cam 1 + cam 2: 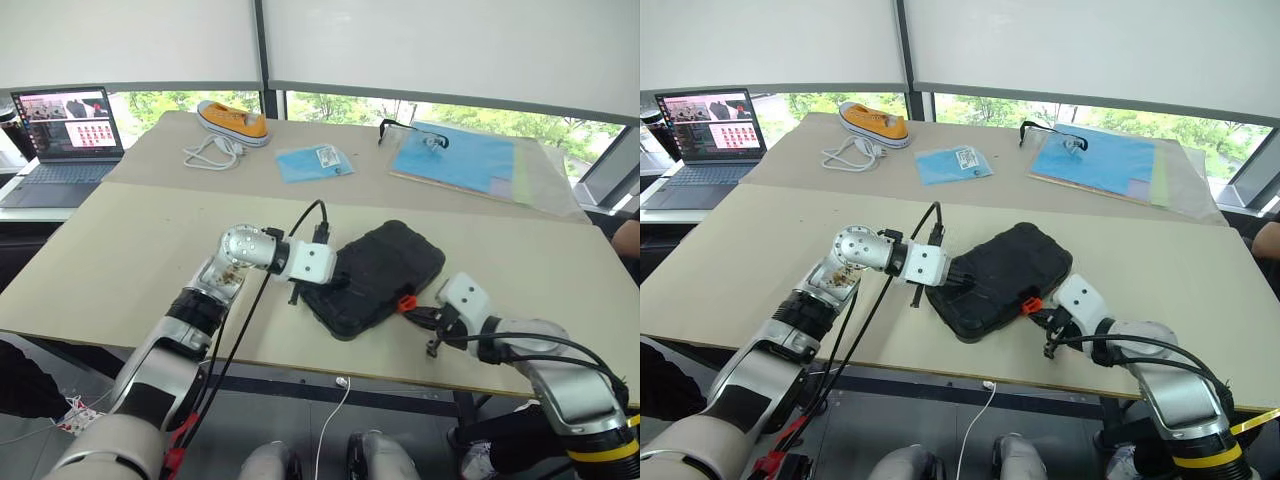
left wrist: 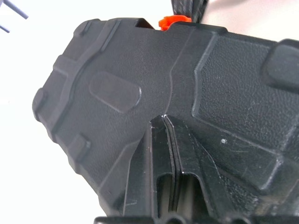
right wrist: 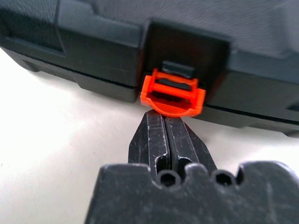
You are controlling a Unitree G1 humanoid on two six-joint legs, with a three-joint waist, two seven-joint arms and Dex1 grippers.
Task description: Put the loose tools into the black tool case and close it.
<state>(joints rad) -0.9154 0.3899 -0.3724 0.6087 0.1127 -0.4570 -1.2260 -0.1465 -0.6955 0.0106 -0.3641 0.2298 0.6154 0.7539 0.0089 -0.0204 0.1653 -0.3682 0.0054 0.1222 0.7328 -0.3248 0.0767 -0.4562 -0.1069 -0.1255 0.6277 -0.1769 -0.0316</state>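
1. On the near table, black tool case (image 1: 377,277) lies closed between our arms, no loose tools in sight; we judge we're at the latching step.
2. Orange latch (image 3: 173,93) hangs unfastened, flipped out from the case front.
3. Right gripper (image 3: 166,116): fingers pressed together, tips touching the latch's underside.
4. Left gripper (image 2: 164,119): fingers pressed together, bearing on the lid, holding nothing.
5. Next: we push the latch up until it snaps, left steadying the case.
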